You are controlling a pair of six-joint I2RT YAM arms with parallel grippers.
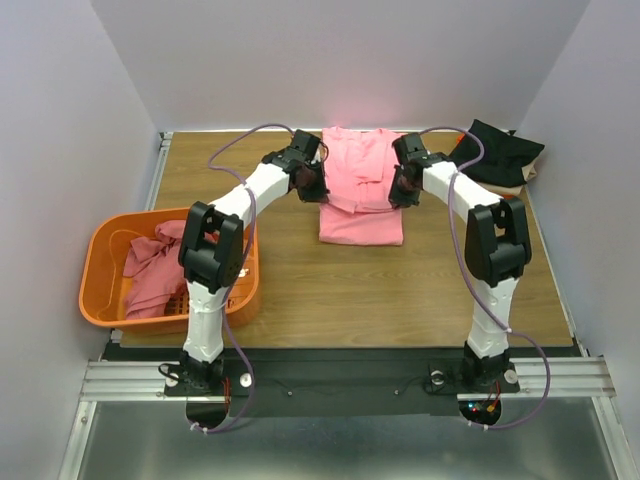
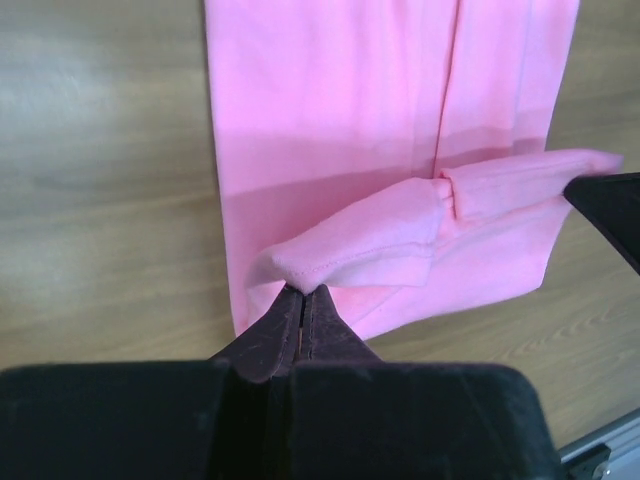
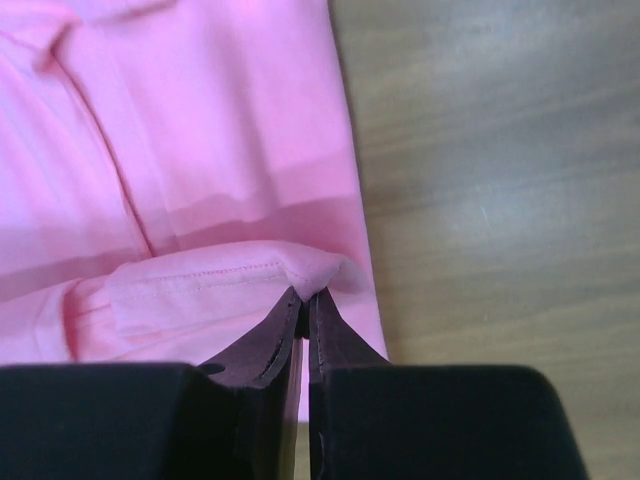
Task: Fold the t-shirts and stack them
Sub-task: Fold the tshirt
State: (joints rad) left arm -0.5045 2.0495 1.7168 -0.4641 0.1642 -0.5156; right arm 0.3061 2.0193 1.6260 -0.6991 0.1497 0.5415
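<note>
Your light pink collared t-shirt of soft cloth (image 1: 360, 215) lies at the upper centre of the top view, flat on the wooden table (image 1: 350, 290), already narrowed into a long panel. Both claws are clenched on it. The left claw (image 2: 303, 300) pinches a raised corner at the shirt's left edge, and the right claw (image 3: 305, 298) pinches the matching corner at its right edge, so a band of cloth is lifted between them.

Expect the shirt to be light and limp: it will likely sag in the middle and drag the layer beneath it. Corners are the right hold, but the pinch is thin, so keep both claws level and in step or the fold may land skewed.

For room, you have bare wood below the shirt, towards the bottom of the frame. The folded black t-shirt (image 1: 500, 150) sits at upper right, near the right arm but apart from the pink one. The orange slotted plastic basket (image 1: 100, 300), holding a darker rose t-shirt (image 1: 150, 270), is at the left — well apart.
</note>
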